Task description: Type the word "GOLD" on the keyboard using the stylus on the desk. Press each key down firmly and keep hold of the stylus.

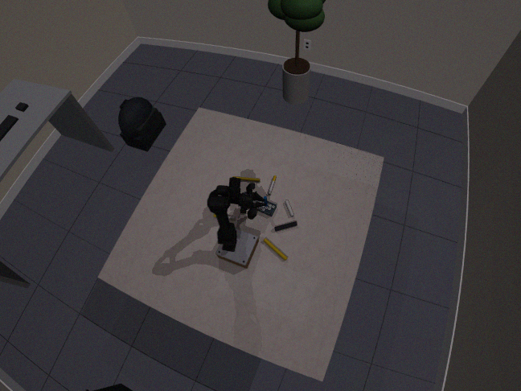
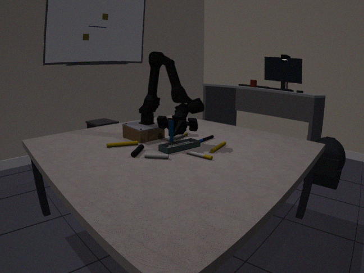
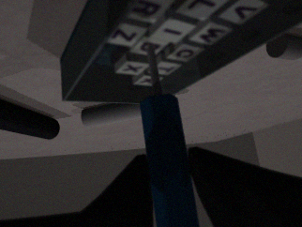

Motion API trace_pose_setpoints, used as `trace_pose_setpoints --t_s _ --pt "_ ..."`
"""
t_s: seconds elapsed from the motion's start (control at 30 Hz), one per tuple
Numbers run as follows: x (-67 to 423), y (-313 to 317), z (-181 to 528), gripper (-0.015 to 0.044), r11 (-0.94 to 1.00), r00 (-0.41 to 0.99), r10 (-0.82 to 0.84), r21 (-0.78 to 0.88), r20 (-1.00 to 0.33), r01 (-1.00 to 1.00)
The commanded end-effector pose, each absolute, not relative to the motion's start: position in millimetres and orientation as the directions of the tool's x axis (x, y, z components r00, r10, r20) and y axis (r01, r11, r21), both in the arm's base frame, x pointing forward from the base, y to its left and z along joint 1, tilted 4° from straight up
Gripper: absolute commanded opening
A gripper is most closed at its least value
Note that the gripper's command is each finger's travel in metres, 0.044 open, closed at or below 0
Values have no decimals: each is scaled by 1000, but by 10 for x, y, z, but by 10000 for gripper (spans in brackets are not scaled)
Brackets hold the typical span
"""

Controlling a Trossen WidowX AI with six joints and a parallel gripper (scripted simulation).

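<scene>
A: On the pale square tabletop the black six-joint arm leans over the small dark-cased keyboard with white keys.

B: Its pincer is clamped narrowly on the upright blue cylindrical stylus, whose thin grey tip sits among the keys; which key cannot be told.

A: The arm should probably press straight down, keeping the shaft vertical, so the tip doesn't skid.

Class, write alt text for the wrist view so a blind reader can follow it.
A dark blue cylindrical stylus, gripped in the black jaws, points its thin metal tip at the white lettered keys of a small dark keyboard. Grey cylindrical markers lie on the pale table nearby.
</scene>
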State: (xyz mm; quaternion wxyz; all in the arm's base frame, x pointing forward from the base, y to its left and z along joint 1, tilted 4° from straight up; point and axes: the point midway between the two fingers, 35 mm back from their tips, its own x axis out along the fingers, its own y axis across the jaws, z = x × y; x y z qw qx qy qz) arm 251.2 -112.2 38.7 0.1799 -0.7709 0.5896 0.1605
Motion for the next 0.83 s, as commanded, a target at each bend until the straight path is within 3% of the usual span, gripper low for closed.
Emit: trace_pose_setpoints --t_s 0.0,0.8 --pt "2510 -1119 386 81 -241 253 -849 -87 -463 -967" --pt "2487 -1118 732 81 -241 254 -851 -88 -460 -966"
